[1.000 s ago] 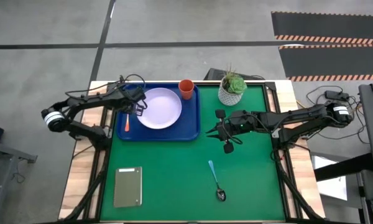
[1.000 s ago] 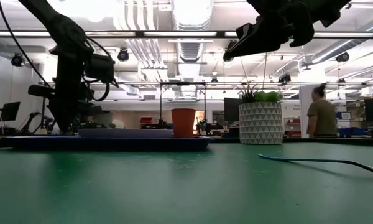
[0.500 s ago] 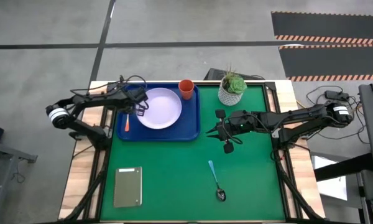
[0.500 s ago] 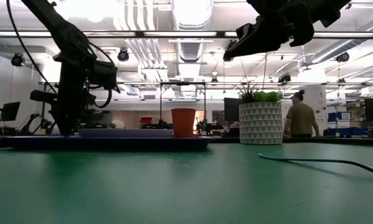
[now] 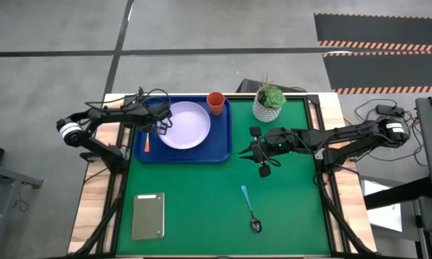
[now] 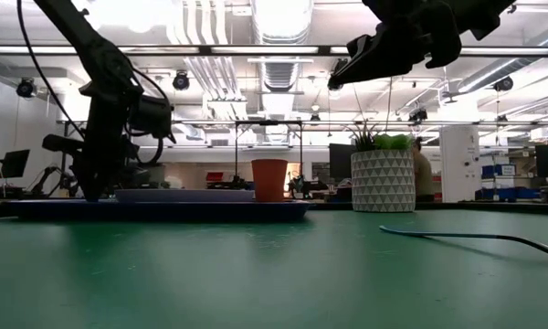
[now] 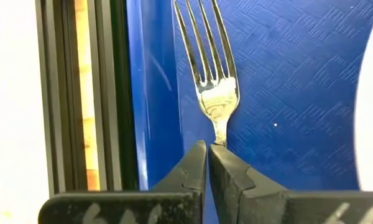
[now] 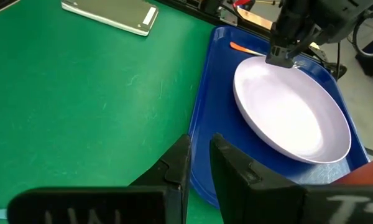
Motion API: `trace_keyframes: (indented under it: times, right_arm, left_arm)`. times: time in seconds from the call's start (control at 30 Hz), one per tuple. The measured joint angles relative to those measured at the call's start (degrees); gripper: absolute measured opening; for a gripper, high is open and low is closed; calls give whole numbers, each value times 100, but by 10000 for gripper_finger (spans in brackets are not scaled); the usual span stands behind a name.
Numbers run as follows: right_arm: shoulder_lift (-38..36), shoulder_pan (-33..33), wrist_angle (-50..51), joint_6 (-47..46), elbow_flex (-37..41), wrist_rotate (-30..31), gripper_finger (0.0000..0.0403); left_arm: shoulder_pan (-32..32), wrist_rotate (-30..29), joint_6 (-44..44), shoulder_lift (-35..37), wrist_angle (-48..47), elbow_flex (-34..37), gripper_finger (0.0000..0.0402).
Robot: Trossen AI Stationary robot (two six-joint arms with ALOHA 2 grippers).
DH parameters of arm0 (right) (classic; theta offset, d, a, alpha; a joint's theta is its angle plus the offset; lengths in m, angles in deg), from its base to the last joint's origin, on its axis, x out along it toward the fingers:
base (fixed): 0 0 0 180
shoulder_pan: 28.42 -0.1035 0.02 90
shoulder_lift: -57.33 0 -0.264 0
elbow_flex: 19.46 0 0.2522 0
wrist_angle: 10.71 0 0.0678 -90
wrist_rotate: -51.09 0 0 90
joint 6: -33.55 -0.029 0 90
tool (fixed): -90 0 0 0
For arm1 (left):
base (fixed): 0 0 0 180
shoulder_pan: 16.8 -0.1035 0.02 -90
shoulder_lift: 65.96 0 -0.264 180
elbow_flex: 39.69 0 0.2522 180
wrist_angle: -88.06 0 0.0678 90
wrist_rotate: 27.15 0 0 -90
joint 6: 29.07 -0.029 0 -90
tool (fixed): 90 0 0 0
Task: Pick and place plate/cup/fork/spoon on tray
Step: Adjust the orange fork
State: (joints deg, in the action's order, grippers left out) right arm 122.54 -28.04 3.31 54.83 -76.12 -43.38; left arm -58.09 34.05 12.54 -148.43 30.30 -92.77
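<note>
The dark blue tray [image 5: 223, 147] lies at the table's far left. On it rest the pale lavender plate [image 5: 183, 124] and, at its far right corner, the orange-red cup [image 5: 215, 102]. The fork [image 7: 212, 81] is over the tray's left strip beside the plate, orange handle [image 5: 147, 142] toward the near edge. My left gripper [image 7: 207, 149] is shut on it. The blue-handled spoon [image 5: 250, 208] lies flat on the green mat, right of centre. My right gripper [image 5: 241, 152] hangs high beside the tray's right rim, its fingers a narrow gap apart with nothing between them. My left gripper pinches the fork's thin metal neck [image 7: 218, 140], just behind the tines, between its two fingertips. The fingers slant steeply down from the table's left. The tines point away from them, low over the tray floor. I cannot tell whether the fork touches the tray.
A white pot with a green plant [image 5: 269, 103] stands at the far edge, right of the tray. A grey-green slab [image 5: 148, 216] lies at the near left. Green mat lies bare between slab, spoon and tray.
My left gripper has sunk a little toward the tray's left strip, staying shut on the fork.
</note>
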Motion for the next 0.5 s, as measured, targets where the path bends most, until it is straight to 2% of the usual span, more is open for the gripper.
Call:
trace_keyframes:
  times: [0.5]
  right_arm:
    - [0,0,0,-27,0,2,49]
  left_arm:
    - [4,176,9,11,209,47,0]
